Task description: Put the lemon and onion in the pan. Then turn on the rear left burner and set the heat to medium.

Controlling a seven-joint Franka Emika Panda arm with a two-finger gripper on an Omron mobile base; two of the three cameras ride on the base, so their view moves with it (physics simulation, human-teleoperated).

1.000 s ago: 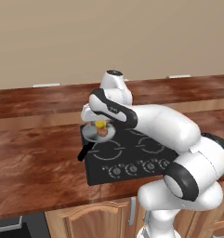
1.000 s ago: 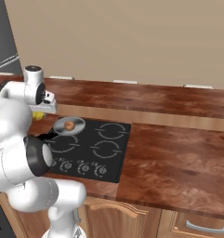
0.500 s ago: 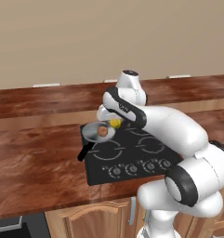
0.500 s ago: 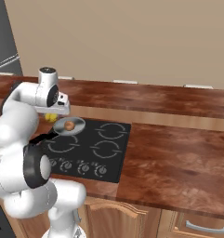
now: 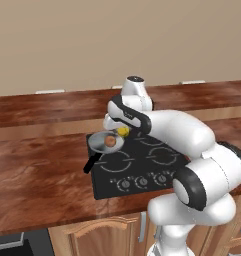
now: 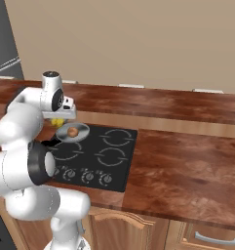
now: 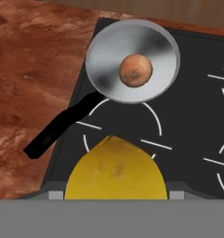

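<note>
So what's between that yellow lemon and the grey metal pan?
Bare black cooktop with burner rings, in the hand view, between lemon and pan.

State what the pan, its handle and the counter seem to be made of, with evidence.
Pan: apparently brushed grey metal, with soft smudged reflections. Handle: matte black, probably plastic, no shine. Counter: glossy reddish-brown, mottled like polished stone, though possibly wood.

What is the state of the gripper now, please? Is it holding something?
Gripper: closed on the lemon, held above the stove; the onion already lies in the pan.
</note>
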